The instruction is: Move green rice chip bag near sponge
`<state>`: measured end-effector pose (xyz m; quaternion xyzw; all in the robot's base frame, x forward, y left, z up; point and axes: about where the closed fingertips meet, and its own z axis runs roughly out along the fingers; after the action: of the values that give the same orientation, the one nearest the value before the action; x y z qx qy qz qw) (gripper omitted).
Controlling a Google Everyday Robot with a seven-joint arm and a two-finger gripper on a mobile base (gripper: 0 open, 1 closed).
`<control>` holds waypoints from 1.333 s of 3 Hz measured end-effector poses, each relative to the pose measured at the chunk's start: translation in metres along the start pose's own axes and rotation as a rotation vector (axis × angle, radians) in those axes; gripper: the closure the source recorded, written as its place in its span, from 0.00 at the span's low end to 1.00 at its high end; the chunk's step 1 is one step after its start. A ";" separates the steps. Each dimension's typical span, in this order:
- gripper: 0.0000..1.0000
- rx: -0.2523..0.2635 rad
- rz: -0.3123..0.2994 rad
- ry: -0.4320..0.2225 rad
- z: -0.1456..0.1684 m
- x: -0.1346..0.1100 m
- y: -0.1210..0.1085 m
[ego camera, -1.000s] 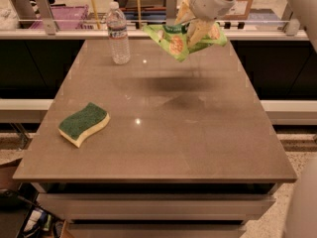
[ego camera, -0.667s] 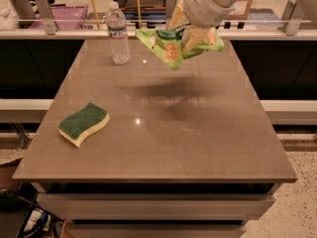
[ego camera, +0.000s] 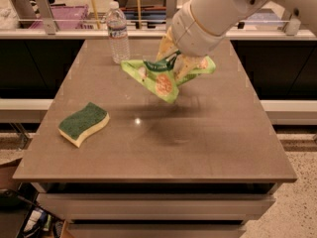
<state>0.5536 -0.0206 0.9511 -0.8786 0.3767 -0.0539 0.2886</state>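
My gripper (ego camera: 179,58) is shut on the green rice chip bag (ego camera: 161,77) and holds it in the air above the middle of the brown table (ego camera: 208,138). The bag is crinkly lime green with orange chip pictures and hangs tilted down to the left. The sponge (ego camera: 84,123), pale yellow with a dark green top, lies flat near the table's left edge, well to the lower left of the bag. My white arm (ego camera: 218,9) comes in from the upper right.
A clear water bottle (ego camera: 118,32) stands upright at the table's far left. Behind the table runs a counter with a purple bin (ego camera: 69,15) and metal posts. The bag's shadow falls on the table's middle.
My gripper has carried the bag forward and to the left, from the far side of the table to above its middle. The sponge and the bottle have not moved.
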 end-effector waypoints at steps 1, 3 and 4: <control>1.00 -0.051 -0.065 -0.005 0.000 -0.025 0.028; 1.00 -0.082 -0.137 -0.034 0.029 -0.067 0.069; 1.00 -0.077 -0.202 -0.094 0.056 -0.081 0.068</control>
<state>0.4706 0.0238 0.8770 -0.9240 0.2741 -0.0268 0.2652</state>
